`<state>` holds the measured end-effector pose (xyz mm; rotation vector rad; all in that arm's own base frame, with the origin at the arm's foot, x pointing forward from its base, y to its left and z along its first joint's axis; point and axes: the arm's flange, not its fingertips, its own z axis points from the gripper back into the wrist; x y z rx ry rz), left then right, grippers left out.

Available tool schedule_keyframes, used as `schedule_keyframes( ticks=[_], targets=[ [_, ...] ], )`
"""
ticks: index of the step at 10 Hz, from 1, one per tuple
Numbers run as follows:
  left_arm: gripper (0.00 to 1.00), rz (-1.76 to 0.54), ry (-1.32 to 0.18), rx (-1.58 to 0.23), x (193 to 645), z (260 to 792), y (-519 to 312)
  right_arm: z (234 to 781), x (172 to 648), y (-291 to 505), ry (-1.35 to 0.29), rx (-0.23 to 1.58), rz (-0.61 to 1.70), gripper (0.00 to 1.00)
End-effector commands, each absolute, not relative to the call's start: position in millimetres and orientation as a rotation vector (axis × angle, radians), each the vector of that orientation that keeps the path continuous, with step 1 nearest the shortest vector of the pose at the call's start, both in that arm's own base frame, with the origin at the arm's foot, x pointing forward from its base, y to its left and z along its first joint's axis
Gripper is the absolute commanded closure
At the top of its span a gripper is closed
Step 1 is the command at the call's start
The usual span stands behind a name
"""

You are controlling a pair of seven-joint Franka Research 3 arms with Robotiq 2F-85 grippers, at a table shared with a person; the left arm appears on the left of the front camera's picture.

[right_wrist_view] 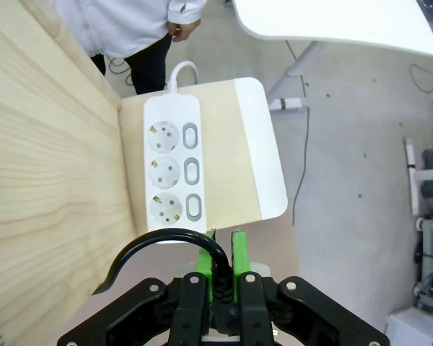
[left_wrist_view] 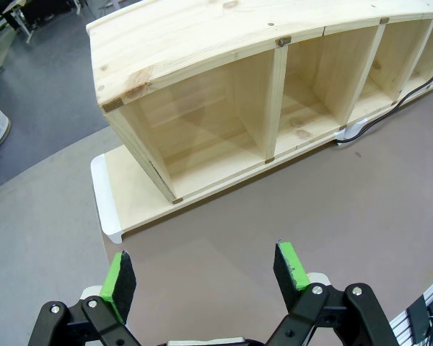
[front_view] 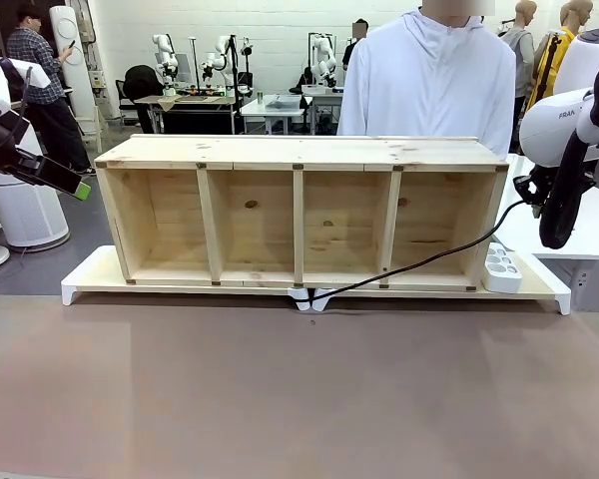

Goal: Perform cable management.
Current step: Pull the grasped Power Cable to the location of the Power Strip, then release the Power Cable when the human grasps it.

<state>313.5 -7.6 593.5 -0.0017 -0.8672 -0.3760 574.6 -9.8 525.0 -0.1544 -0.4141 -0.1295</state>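
In the front view, the cable (front_view: 419,261) runs from the right gripper (front_view: 525,195), raised beside the right end of the wooden shelf (front_view: 299,152), down across the front of the rightmost compartment to the middle of the white-edged board (front_view: 90,274) under the shelf. A white power strip (front_view: 501,267) lies on that board's right end. A person (front_view: 429,80) stands behind the shelf. The left gripper (front_view: 80,188) hangs off the shelf's left end.

In the left wrist view, the left gripper (left_wrist_view: 204,272) is spread wide with nothing between its pads, above the brown table (left_wrist_view: 274,216).

In the right wrist view, the right gripper (right_wrist_view: 221,277) pinches the cable (right_wrist_view: 166,239) (a short black loop arches off to one side) just above the power strip (right_wrist_view: 172,173).
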Motion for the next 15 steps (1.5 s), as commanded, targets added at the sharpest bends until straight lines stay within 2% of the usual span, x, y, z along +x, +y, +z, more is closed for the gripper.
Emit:
schedule_keyframes(
  ticks=[1,5,15],
  targets=[
    [0.0,-0.368,-0.876,-0.002,315.6,593.4,-7.7,531.6,581.4,-12.4,-0.429,-0.148,-0.127,0.87],
    [0.0,-0.368,-0.876,-0.002,315.6,593.4,-7.7,546.7,588.4,-9.4,-0.435,-0.155,-0.132,0.87],
    [0.0,-0.368,-0.876,-0.002,315.6,593.4,-7.7,535.0,576.9,-8.0,-0.42,-0.156,-0.13,0.87]
  ],
)
